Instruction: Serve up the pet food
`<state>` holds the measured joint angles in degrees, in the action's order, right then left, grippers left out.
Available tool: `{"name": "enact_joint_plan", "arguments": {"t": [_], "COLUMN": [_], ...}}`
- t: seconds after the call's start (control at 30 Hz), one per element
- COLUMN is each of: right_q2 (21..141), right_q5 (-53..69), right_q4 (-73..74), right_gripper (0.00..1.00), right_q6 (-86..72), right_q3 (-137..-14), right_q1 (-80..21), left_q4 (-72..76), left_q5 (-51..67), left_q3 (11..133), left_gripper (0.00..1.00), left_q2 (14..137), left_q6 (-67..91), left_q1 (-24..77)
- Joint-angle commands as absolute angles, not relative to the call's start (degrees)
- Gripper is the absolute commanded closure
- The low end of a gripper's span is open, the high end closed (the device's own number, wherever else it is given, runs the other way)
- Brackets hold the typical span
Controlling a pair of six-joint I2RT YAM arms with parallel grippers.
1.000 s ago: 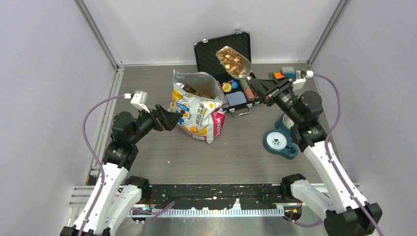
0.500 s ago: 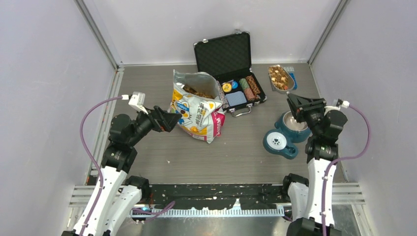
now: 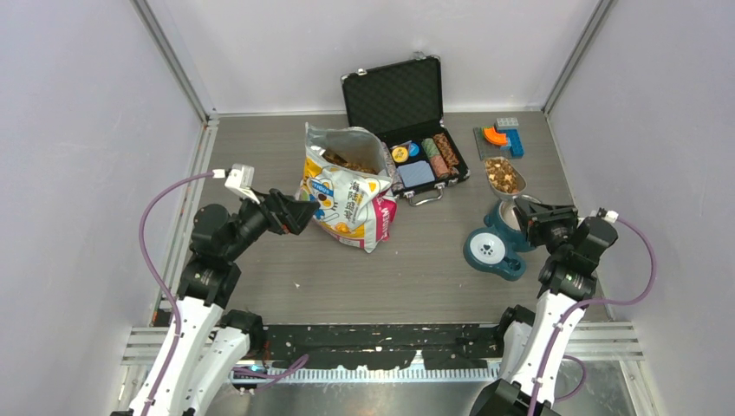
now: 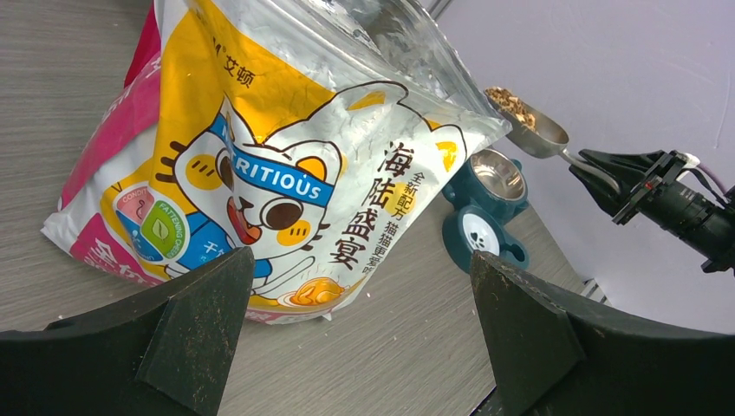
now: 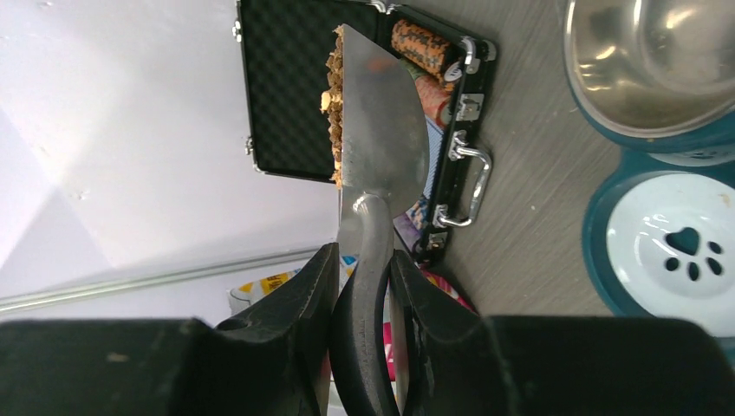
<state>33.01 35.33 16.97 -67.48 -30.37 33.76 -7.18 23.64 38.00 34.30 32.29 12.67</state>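
The right gripper (image 3: 531,214) holds the scoop (image 5: 381,121) tight, its pet food (image 3: 502,174) just up-left, by the bowl's (image 3: 497,217) far edge.

The right gripper (image 5: 362,260) swung the shiny metal scoop (image 5: 381,130) of brown kibble (image 3: 502,172) away from above the open black carry case (image 3: 394,91), over right and nearer. Looks like it's just past the steel bowl (image 5: 659,61) now.
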Motion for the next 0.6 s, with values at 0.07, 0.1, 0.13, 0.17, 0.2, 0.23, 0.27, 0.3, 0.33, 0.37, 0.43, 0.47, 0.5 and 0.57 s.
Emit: {"name": "enact_joint_plan", "arguments": {"t": [0.07, 0.1, 0.13, 0.17, 0.2, 0.23, 0.27, 0.3, 0.33, 0.37, 0.43, 0.47, 0.5, 0.57], "right_q2": [30.21, 30.10, 30.03, 29.99, 29.93, 29.79, 29.70, 29.64, 29.38, 29.24, 28.73, 28.32, 28.22, 27.64], "right_q5": [33.84, 33.84, 33.84, 33.88, 33.90, 33.92, 33.92, 33.93, 33.88, 33.59, 32.95, 32.87, 32.80, 33.03], "right_q4": [20.45, 20.47, 20.52, 20.54, 20.67, 20.84, 20.99, 21.04, 21.08, 21.09, 20.99, 21.00, 20.92, 20.17], "right_gripper": [0.95, 0.95, 0.95, 0.95, 0.95, 0.95, 0.95, 0.95, 0.95, 0.95, 0.95, 0.95, 0.95, 0.95], "right_q6": [-62.33, -62.28, -62.17, -62.16, -62.03, -61.91, -61.64, -61.38, -61.27, -61.04, -60.45, -60.28, -60.09, -60.28], "right_q3": [-32.89, -32.97, -33.11, -33.21, -33.42, -33.58, -33.93, -34.06, -34.38, -34.59, -35.38, -35.85, -36.12, -36.25], "right_q1": [35.02, 35.17, 35.21, 35.34, 35.38, 35.48, 35.57, 35.58, 35.59, 35.59, 35.60, 35.60, 35.60, 35.60], "left_q4": [-6.13, -6.30, -6.37, -6.40, -6.40, -6.58, -6.92, -7.25, -7.60, -7.96, -8.13, -8.04, -7.64, -5.62], "left_q5": [24.46, 24.30, 24.13, 23.82, 23.48, 23.04, 22.61, 22.21, 21.52, 20.74, 18.96, 18.17, 17.55, 16.64], "left_q3": [37.88, 37.92, 37.89, 37.80, 37.73, 37.71, 37.71, 37.74, 37.78, 37.72, 37.76, 37.88, 37.98, 37.98], "left_gripper": [0.01, 0.01, 0.01, 0.01, 0.01, 0.01, 0.01, 0.01, 0.01, 0.01, 0.01, 0.01, 0.01, 0.01], "left_q2": [33.04, 32.89, 32.59, 32.40, 32.19, 31.95, 31.84, 31.66, 31.41, 31.22, 30.93, 30.95, 31.18, 31.91], "left_q6": [30.80, 30.70, 30.57, 30.42, 30.27, 30.03, 29.87, 29.61, 29.23, 28.88, 28.21, 27.87, 27.68, 27.25], "left_q1": [12.62, 12.58, 12.62, 12.60, 12.62, 12.59, 12.57, 12.59, 12.57, 12.57, 12.58, 12.57, 12.63, 12.58]}}
